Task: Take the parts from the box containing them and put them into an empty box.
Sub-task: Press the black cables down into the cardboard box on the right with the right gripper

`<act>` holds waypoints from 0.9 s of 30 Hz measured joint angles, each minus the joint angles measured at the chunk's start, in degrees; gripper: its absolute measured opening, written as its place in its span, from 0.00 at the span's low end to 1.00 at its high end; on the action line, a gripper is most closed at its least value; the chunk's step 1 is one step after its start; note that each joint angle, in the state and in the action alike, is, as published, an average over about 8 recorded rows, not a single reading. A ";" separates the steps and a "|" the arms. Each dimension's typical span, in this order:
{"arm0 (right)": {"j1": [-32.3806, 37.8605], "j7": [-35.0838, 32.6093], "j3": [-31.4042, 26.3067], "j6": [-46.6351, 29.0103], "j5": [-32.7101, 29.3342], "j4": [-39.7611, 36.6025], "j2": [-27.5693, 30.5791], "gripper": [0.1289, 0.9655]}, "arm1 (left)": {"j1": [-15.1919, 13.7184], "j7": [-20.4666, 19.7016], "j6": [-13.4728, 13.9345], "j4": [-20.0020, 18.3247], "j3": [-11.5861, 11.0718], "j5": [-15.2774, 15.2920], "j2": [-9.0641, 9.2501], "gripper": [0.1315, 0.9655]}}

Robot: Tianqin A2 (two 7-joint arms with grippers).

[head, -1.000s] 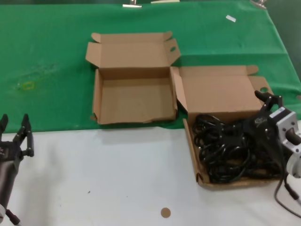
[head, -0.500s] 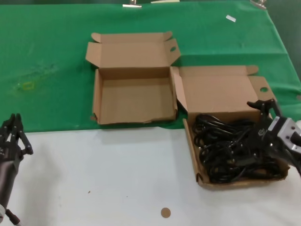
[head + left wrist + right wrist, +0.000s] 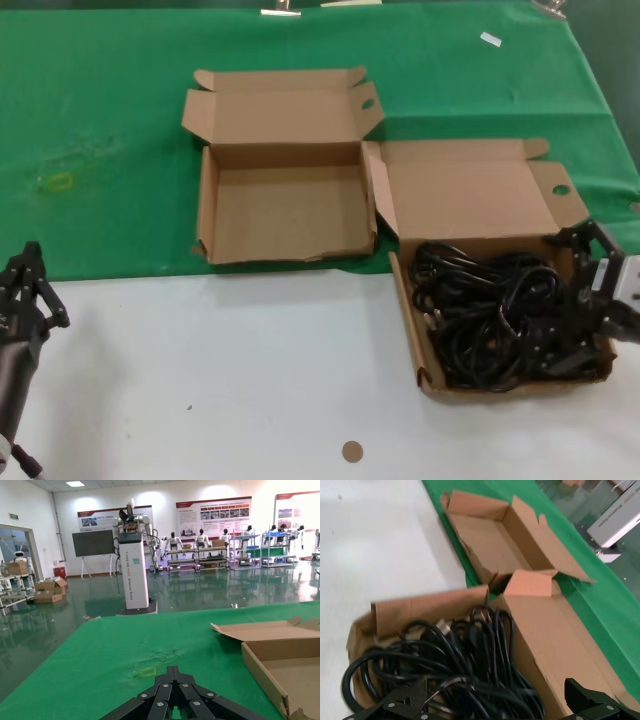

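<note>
We judge the task barely begun: the empty box (image 3: 285, 205), sitting on the green cloth (image 3: 100, 120), has a bare floor, and all the black cords (image 3: 495, 315) lie tangled in the full box (image 3: 470, 190) just to its right, at the edge where the cloth meets the white table (image 3: 220, 380). Every cord remains to be carried across, as far as we can see. The right gripper (image 3: 597, 287) is at the far right side of the full box, low over the cord pile. In the right wrist view its jaws stand wide apart, one finger on each side of the pile, with the cords (image 3: 455, 670) between and below them; we see nothing clamped, and cannot tell whether the fingertips touch the cords. The left gripper (image 3: 27, 290) is parked near the left table edge, well apart from both boxes, its jaws drawn together and holding nothing.
</note>
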 joint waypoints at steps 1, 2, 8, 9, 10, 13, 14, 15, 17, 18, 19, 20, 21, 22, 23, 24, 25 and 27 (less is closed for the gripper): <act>-0.50 1.37 1.24 -1.12 -1.97 -0.11 0.06 1.00 | 0.00 0.00 0.00 0.00 0.00 0.00 0.00 0.01; -1.07 2.48 2.54 -2.18 -3.68 -0.19 0.09 1.00 | 0.00 0.00 0.00 0.00 0.00 0.00 0.00 0.01; -5.43 5.66 10.81 -7.69 -10.17 -0.31 -0.14 1.00 | 0.00 0.00 0.00 0.00 0.00 0.00 0.00 0.01; -6.22 5.70 12.15 -8.46 -10.73 -0.29 -0.27 1.00 | 0.00 0.00 0.00 0.00 0.00 0.00 0.00 0.01; -7.00 5.65 13.45 -9.21 -11.20 -0.29 -0.42 1.00 | 0.00 0.00 0.00 0.00 0.00 0.00 0.00 0.01; -9.26 4.98 17.08 -11.32 -12.23 -0.38 -1.14 1.00 | 0.00 0.00 0.00 0.00 0.00 0.00 0.00 0.01; -9.95 4.63 18.23 -12.02 -12.51 -0.47 -1.48 1.00 | 0.00 0.00 0.00 0.00 0.00 0.00 0.00 0.01; -10.61 4.24 19.35 -12.71 -12.78 -0.58 -1.86 1.00 | 0.00 0.00 0.00 0.00 0.00 0.00 0.00 0.01; -11.70 3.43 21.31 -14.01 -13.29 -0.89 -2.73 1.00 | 0.00 0.00 0.00 0.00 0.00 0.00 0.00 0.01; -12.16 3.02 22.21 -14.66 -13.55 -1.08 -3.23 1.00 | 0.00 0.00 0.00 0.00 0.00 0.00 0.00 0.01; -12.53 2.61 23.07 -15.31 -13.83 -1.30 -3.76 1.00 | 0.00 0.00 0.00 0.00 0.00 0.00 0.00 0.01; -12.83 2.19 23.91 -15.96 -14.12 -1.56 -4.35 1.00 | 0.00 0.00 0.00 0.00 0.00 0.00 0.00 0.01; -13.08 1.79 24.65 -16.59 -14.40 -1.82 -4.95 1.00 | 0.00 0.00 0.00 0.00 0.00 0.00 0.00 0.01; -13.24 1.37 25.35 -17.25 -14.69 -2.11 -5.58 1.00 | 0.00 0.00 0.00 0.00 0.00 0.00 0.00 0.01; -13.35 0.94 26.03 -17.93 -15.00 -2.45 -6.27 1.00 | 0.00 0.00 0.00 0.00 0.00 0.00 0.00 0.01; -13.40 0.49 26.69 -18.64 -15.32 -2.81 -6.98 1.00 | 0.00 0.00 0.00 0.00 0.00 0.00 0.00 0.01; -13.38 0.07 27.29 -19.33 -15.65 -3.18 -7.69 1.00 | 0.00 0.00 0.00 0.00 0.00 0.00 0.00 0.01; -13.22 -0.73 28.39 -20.71 -16.32 -4.00 -9.14 1.00 | 0.00 0.00 0.00 0.00 0.00 0.00 0.00 0.01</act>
